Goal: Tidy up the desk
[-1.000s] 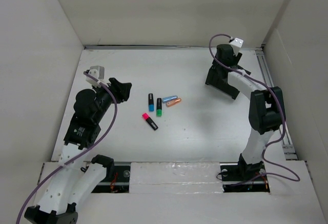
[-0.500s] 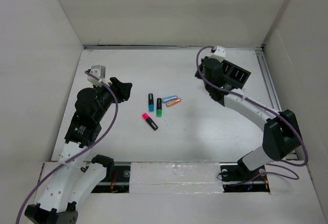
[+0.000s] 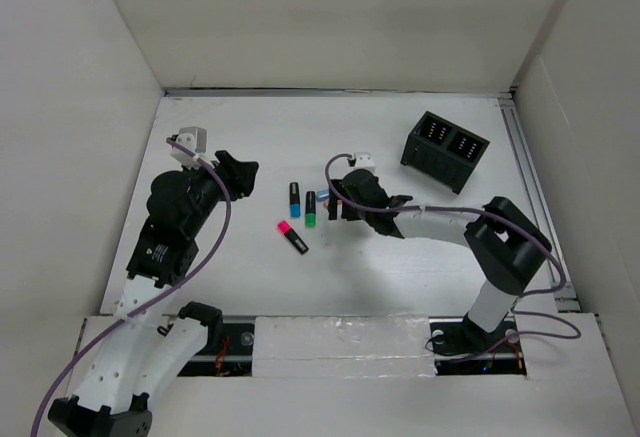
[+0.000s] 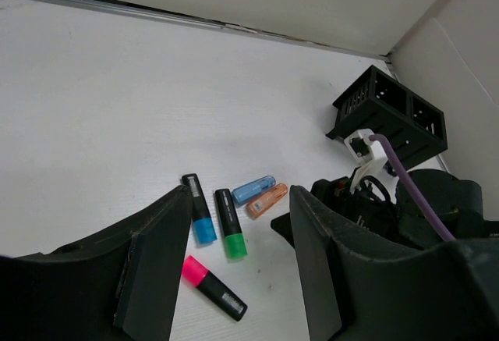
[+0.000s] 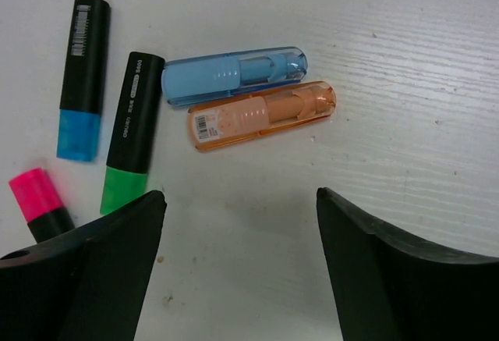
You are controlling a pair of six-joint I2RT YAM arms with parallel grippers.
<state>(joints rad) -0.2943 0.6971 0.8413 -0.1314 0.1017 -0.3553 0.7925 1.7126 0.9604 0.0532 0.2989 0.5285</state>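
In the top view, the right gripper (image 3: 335,204) is no longer found at the black compartmented box (image 3: 445,150), where it was placed a second ago. It has been swung left and set low over the cluster of pens at the middle of the desk (image 3: 400,277). The box is left uncovered at the far right, well apart from the pens. The left gripper (image 3: 240,172) is unmoved, held left of the cluster. The blue highlighter (image 3: 295,198), green highlighter (image 3: 310,209) and pink highlighter (image 3: 292,237) are not displaced.

In the left wrist view, the left fingers are seen spread, with nothing between them. The blue case (image 4: 254,190) and orange case (image 4: 267,200) are shown side by side, with the right arm's wrist just beside them.

In the right wrist view, the right fingers are held wide apart and nothing is gripped. The orange case lies just ahead of the gap, with the blue case touching it on the far side. A pick of the orange case appears to be being set up, probably for the box. Nothing is yet sorted.
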